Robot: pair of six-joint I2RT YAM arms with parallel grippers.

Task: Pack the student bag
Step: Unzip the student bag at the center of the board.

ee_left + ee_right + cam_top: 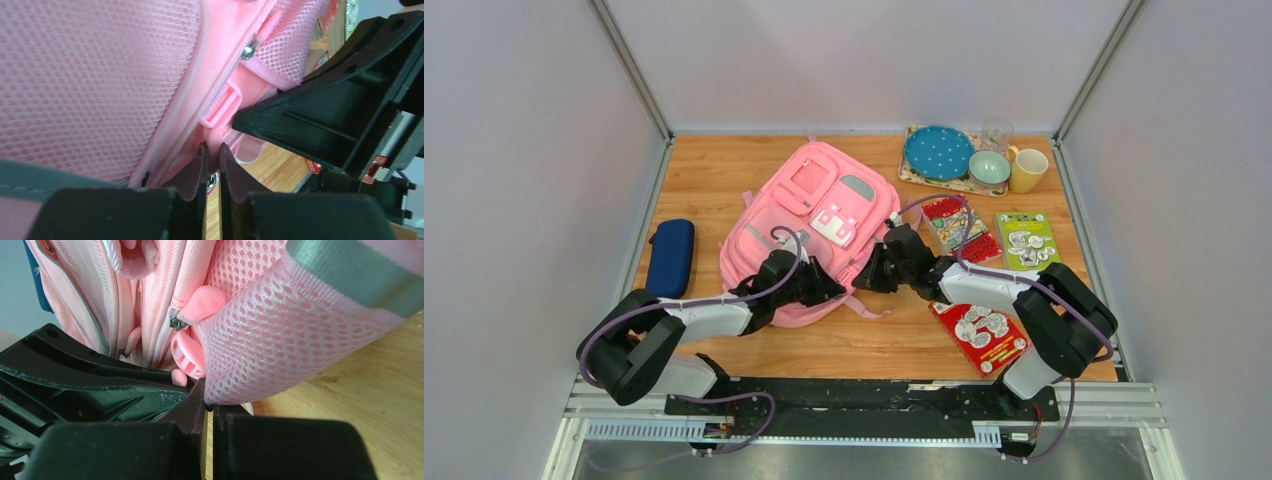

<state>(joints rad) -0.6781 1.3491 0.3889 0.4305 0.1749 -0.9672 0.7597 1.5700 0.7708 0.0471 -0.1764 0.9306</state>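
Observation:
The student bag (809, 225), a pink backpack, lies flat on the wooden table with its front pockets up. Both grippers meet at its near right corner. My left gripper (829, 288) (212, 146) is shut on a small pink pull tab (215, 135) of the bag, just under a pink buckle (222, 107). My right gripper (871, 270) (209, 403) is shut, its tips pressed against the lower edge of the mesh side pocket (260, 345). Whether mesh is pinched between them does not show. Each wrist view shows the other gripper's black body close by.
A navy zip case (671, 257) lies left of the bag. Right of it are a red book (980, 335), a green book (1027, 240) and a red-patterned packet (959, 228). At the back right a tray (911, 172) holds a blue plate, a bowl and a glass, and a yellow mug (1027, 170) stands beside the tray.

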